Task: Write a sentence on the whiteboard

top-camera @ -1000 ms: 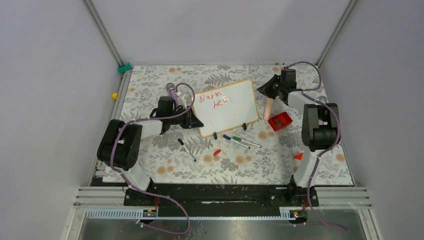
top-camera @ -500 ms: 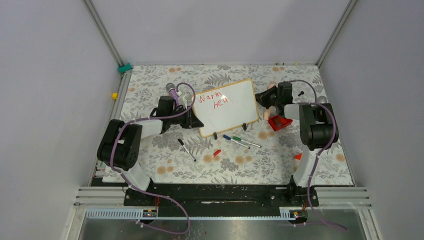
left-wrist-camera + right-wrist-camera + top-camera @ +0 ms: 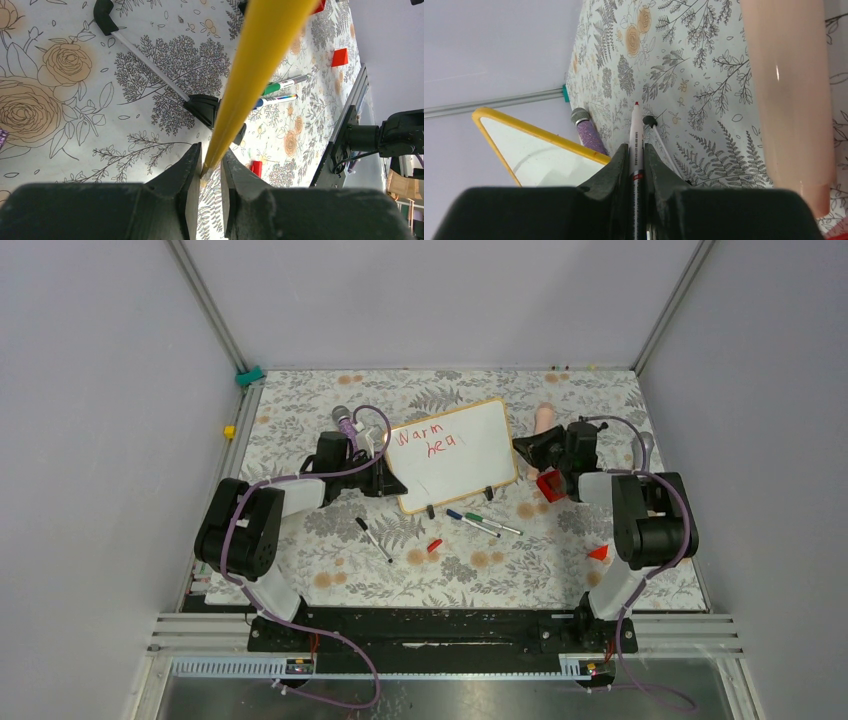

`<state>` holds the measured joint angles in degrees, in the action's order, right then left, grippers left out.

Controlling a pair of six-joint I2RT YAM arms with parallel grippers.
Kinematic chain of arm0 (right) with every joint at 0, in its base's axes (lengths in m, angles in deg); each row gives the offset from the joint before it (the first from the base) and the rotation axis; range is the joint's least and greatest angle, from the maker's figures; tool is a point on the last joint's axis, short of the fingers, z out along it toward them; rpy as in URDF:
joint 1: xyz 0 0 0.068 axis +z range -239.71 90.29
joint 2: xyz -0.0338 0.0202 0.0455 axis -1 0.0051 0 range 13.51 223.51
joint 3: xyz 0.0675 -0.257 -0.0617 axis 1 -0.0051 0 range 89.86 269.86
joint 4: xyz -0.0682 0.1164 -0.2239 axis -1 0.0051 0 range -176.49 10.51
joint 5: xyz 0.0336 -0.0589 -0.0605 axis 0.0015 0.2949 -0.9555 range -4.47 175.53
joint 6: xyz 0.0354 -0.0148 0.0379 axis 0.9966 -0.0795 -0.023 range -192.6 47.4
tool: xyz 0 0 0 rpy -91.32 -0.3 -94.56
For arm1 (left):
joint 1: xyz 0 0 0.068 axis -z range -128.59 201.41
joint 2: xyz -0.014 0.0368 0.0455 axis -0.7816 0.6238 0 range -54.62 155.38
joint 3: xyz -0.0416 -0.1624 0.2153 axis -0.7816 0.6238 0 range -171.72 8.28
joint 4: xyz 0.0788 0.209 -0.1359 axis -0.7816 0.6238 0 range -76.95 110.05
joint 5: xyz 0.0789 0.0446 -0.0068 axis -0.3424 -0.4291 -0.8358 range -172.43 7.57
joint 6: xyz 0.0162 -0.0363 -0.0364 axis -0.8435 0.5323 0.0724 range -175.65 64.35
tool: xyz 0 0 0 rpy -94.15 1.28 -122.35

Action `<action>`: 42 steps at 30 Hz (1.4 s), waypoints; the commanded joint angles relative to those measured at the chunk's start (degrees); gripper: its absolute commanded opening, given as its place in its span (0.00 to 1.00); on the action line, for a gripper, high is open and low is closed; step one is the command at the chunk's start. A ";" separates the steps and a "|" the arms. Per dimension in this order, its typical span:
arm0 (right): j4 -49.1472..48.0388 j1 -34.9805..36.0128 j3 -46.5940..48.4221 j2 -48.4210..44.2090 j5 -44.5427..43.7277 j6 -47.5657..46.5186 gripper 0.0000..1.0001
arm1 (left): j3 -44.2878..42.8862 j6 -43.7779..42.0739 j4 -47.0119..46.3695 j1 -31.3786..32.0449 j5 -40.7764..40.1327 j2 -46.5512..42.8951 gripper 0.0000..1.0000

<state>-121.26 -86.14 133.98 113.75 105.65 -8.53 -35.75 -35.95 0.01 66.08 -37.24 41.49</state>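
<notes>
Right jaws nearer now, around slim white marker (image 3: 636, 142)

This is a robotics lab test cell rather than a home or an office. Plain grey panels (image 3: 430, 300) close in the table (image 3: 500, 580) on three sides, joined at its far corners by bare aluminium posts (image 3: 205, 302). An aluminium rail (image 3: 690, 630) runs along the near edge, and the left arm (image 3: 245, 530) and right arm (image 3: 650, 520) are bolted there, with purple cables (image 3: 372, 418) looped loosely over them. A floral sheet (image 3: 300, 400) covers the top. Loose props lie on it: a whiteboard (image 3: 470, 440), markers (image 3: 480, 523) and a red bin (image 3: 552, 485).
</notes>
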 commanded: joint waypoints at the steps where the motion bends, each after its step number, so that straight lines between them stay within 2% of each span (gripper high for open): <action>1: -3.19 1.58 -3.62 -3.18 4.45 1.44 0.00 | -1.28 -0.71 0.85 0.52 -2.11 1.61 0.20; 10: -2.23 2.06 -8.85 -7.65 3.06 0.30 0.00 | -1.23 -0.98 0.49 0.46 -1.93 1.46 0.28; 33: 5.26 5.46 -20.96 -23.52 -3.58 -2.77 0.00 | -1.40 -0.81 -0.06 0.45 -1.06 1.95 0.29; 38: 11.72 6.97 -21.95 -28.73 -8.18 -4.92 0.00 | -1.50 -0.93 0.16 0.49 -1.03 1.97 0.29; 42: 19.38 7.02 -19.07 -32.50 -17.36 -10.64 0.00 | -1.55 -0.98 0.19 0.49 -1.14 1.95 0.29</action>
<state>-109.65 -81.33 112.30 85.34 92.40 -13.68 -35.93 -36.91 0.23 65.89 -38.07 42.30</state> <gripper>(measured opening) 0.160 0.295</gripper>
